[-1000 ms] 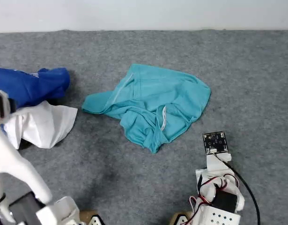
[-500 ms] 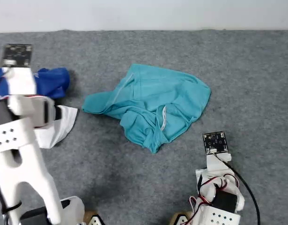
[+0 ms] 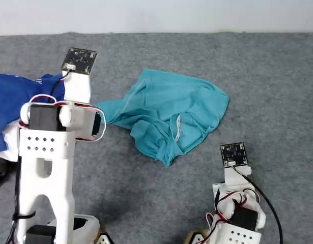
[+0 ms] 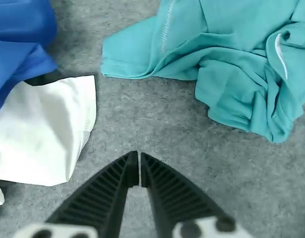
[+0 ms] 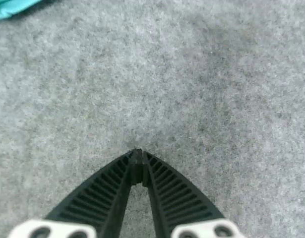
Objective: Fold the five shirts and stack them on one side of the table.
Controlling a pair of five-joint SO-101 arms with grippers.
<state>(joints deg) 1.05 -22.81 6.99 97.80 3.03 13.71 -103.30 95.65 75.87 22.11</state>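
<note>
Table (image 3: 278, 76): grey felt-like cover across the whole top. A pale wall (image 3: 156, 15) runs behind the far edge.

Teal shirt (image 3: 169, 114): mid-table, unfolded and crumpled. The body is bunched into folds on its near side, with white neck trim among them. One sleeve lies flat, stretched toward the left arm. The left wrist view (image 4: 231, 59) takes in the sleeve and the bunched part.

Blue shirt (image 3: 13, 96): left side of the table, a rumpled heap that runs off the edge of the high view. It also lies at a corner of the left wrist view (image 4: 18, 34).

White shirt (image 4: 38, 129): just beside the blue shirt on its near side, edges meeting. It lies loose and is not folded.

Left arm (image 3: 49, 147): raised over the left part of the table. In the high view it stands in front of the end of the teal sleeve.

Left gripper (image 4: 139, 158): jaws drawn together with only a hairline gap, nothing held. The tips are over bare grey cover, between the white shirt and the teal shirt and apart from both. Contact with the cover: none.

Right arm (image 3: 235, 203): near edge, right side, tucked back low. It is near the teal shirt's near corner but clear of it.

Right gripper (image 5: 137, 157): jaws closed tip to tip, empty. Bare grey cover lies beneath it, and a scrap of teal shirt (image 5: 13, 6) sits at a far corner of its wrist view.

Fold state: all three shirts seen lie unfolded.
</note>
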